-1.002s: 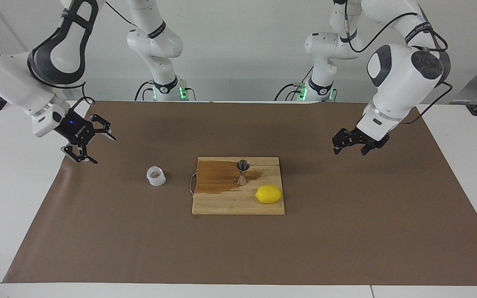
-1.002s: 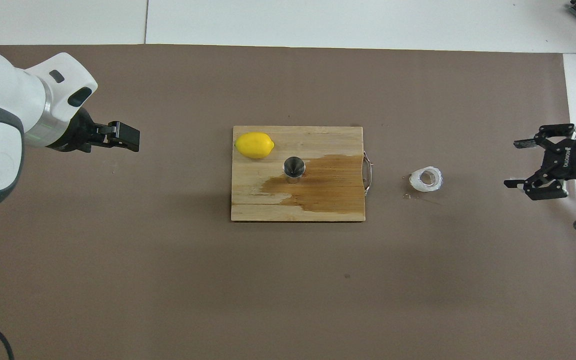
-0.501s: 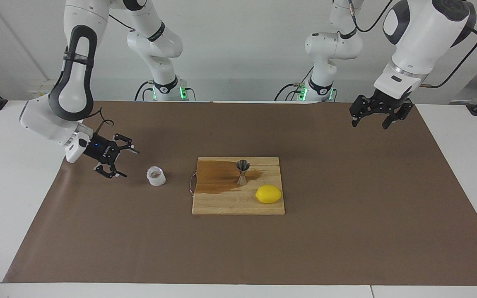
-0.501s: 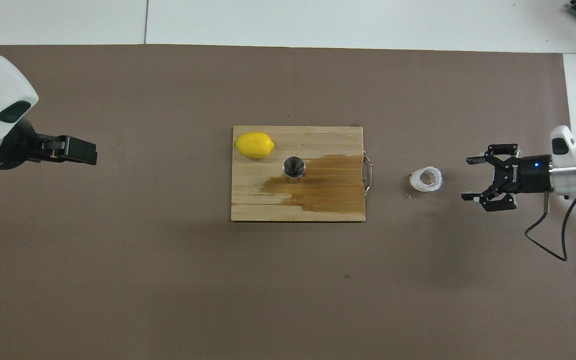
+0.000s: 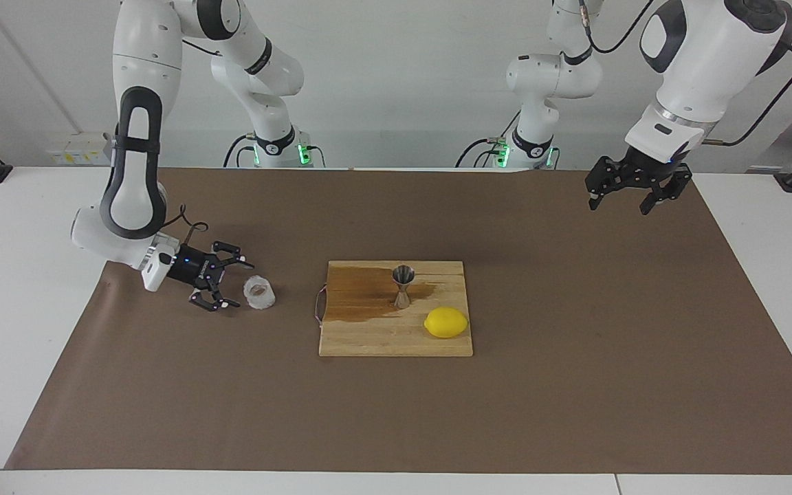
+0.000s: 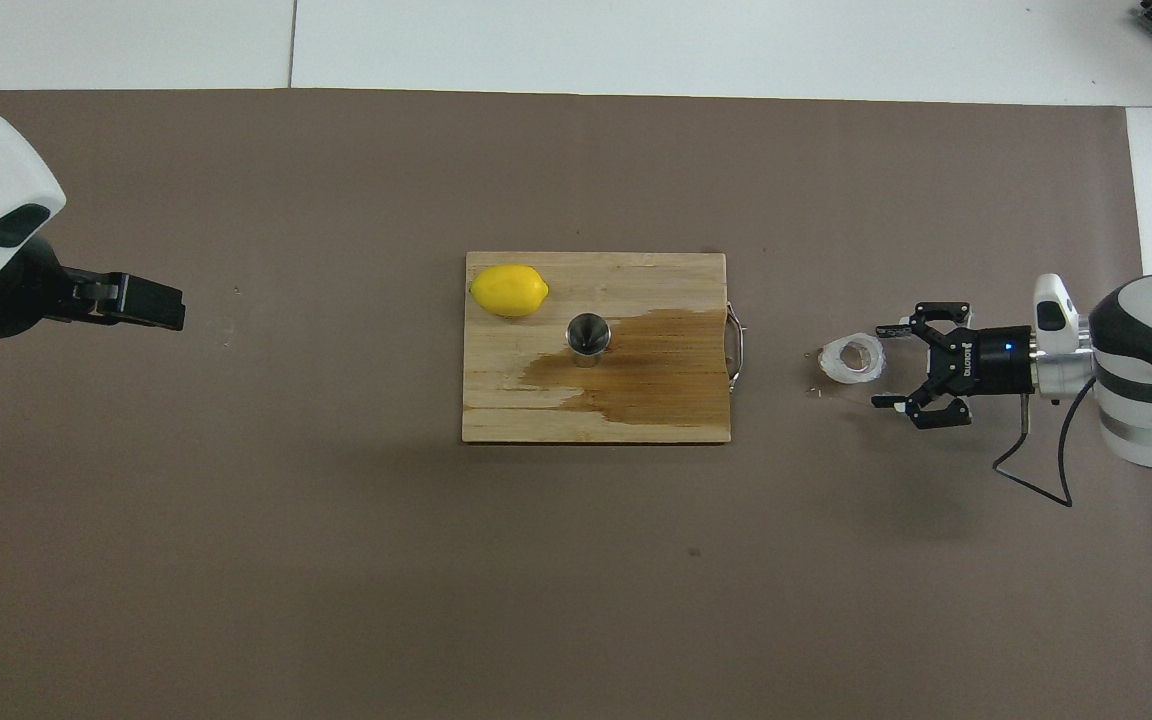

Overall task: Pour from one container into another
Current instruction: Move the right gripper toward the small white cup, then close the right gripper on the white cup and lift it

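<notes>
Crinkled clear plastic makes up the cup [image 5: 259, 292], which in the facing view sits on the brown table cover [image 5: 575, 385] between the right gripper [image 5: 233, 282] and the handle end of the cutting board [image 5: 396, 340]. That gripper lies low and sideways just beside the cup, its jaws spread wide and holding nothing. The steel jigger [image 5: 403, 285] stands upright on the board at the edge of a dark wet stain, with a lemon [image 5: 446, 322] close by, farther from the robots. The left gripper [image 5: 631, 194] waits high over the cover toward its own end of the table, jaws open and empty.

From overhead, the cup [image 6: 851, 360] shows an open mouth, and the right gripper [image 6: 894, 366] has one finger [image 6: 891, 328] alongside the cup's wall without closing on it. The left gripper [image 6: 151, 301] hangs well apart from the board [image 6: 536, 410].

I judge the cup light, thin and easily crushed, so a gentle hold across the wall below the rim suits it. The jigger [image 6: 588, 335] has a narrow mouth and looks tippy, and the lemon [image 6: 508, 290] crowds one side. Open cover lies all around the cup and between it and the board.
</notes>
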Robot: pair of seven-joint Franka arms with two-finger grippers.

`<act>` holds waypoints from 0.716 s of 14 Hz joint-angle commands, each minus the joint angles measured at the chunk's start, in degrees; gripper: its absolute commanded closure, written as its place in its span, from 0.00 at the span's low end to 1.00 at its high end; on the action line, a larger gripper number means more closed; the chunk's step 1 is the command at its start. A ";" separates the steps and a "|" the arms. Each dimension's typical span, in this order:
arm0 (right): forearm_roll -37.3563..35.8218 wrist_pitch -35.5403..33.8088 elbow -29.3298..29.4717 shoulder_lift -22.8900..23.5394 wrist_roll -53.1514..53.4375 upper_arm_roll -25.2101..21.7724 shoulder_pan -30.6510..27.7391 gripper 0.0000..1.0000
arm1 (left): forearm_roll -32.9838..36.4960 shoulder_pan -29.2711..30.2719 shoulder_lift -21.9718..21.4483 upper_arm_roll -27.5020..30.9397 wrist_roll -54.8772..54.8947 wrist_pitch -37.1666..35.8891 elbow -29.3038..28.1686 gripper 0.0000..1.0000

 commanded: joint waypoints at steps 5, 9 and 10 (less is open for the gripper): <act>2.64 5.11 -1.38 0.29 -2.75 0.21 2.91 0.00 | 1.13 7.45 -0.10 -5.70 1.54 -3.42 0.97 0.00; 2.73 5.55 -1.82 0.29 -3.71 0.21 3.53 0.00 | 1.22 7.64 -0.19 -6.25 1.63 -4.83 1.06 0.00; 3.08 6.94 -1.82 0.29 -4.50 0.21 4.40 0.00 | 1.22 7.73 -0.19 -6.25 2.33 -5.09 1.06 0.00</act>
